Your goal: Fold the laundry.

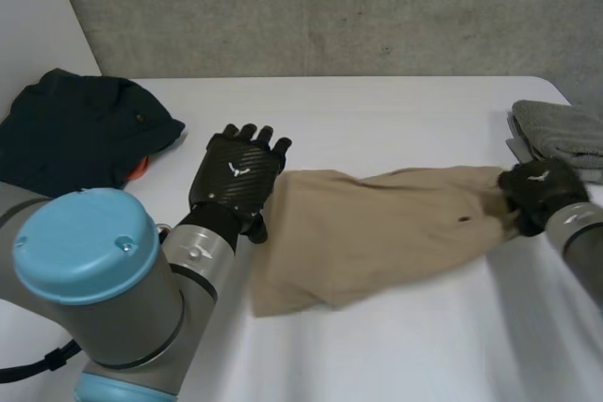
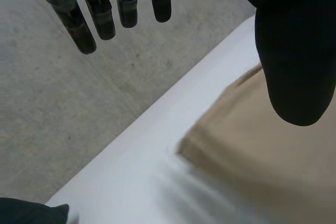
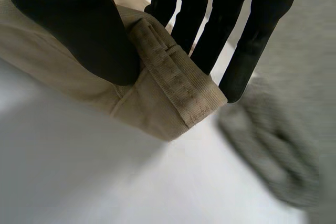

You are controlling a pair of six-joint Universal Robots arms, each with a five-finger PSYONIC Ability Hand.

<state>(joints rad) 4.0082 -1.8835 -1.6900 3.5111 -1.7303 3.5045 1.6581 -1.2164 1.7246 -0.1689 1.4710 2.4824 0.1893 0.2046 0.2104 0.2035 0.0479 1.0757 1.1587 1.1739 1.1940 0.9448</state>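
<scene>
Tan trousers (image 1: 377, 223) | right hand (image 1: 539, 193) pinches waistband (image 3: 178, 82), covering that end | left hand (image 1: 236, 176) released, fingers straight

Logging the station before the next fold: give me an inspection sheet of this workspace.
Surface: white table.
Job's things: tan garment stretched across the middle; dark garment heaped at the far left corner; grey cloth beyond the right robot hand.
Clutter: something orange under the dark garment, unclear.
Robot hands: left robot hand open at the tan garment's end; right robot hand pinching its waistband.
Loose cables: a black one by the left robot arm.
Surroundings: concrete wall behind.
</scene>
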